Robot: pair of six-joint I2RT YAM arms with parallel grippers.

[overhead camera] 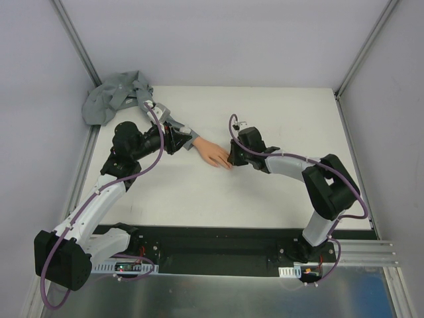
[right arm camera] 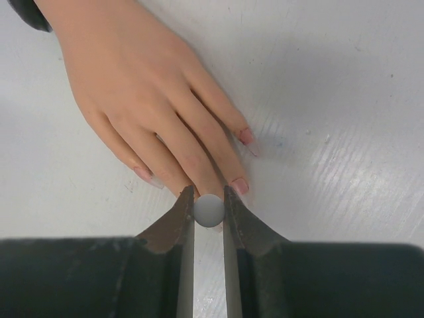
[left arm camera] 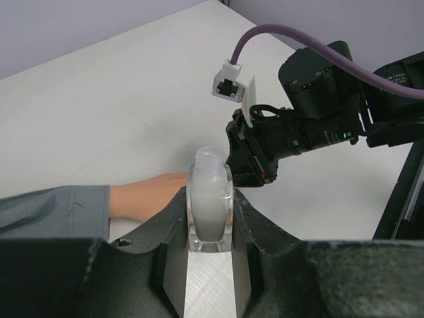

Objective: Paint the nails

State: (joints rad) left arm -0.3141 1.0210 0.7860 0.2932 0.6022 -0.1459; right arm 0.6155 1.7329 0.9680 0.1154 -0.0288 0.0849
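**Nails beneath my right fingers, bottle in my left**

The nails [right arm camera: 240, 185] sit at the tips of the hand [right arm camera: 146, 86]. The hand lies palm down near the middle of the table [overhead camera: 265, 192], its fingers slightly spread and pointing toward my right arm. In the right wrist view three nails show, pinkish against the peach skin. The others are covered by my own fingers or turned out of sight.

My right gripper [right arm camera: 209, 195] stands directly over the tip of one of the middle fingers. Its two fingers are clamped on a small grey knob [right arm camera: 209, 210]. I cannot see what lies beneath the knob, nor whether anything touches the nail.

The wrist of the hand enters a grey sleeve [overhead camera: 116, 99], which runs to the table's far left corner and lies bunched there.

My left gripper [left arm camera: 209, 199] is held high above the table. It grips a small translucent white bottle [left arm camera: 209, 165], held upright with its neck upward and its body pinched between both fingers. In the left wrist view my right gripper stands just past the bottle, near the hand's fingertips.
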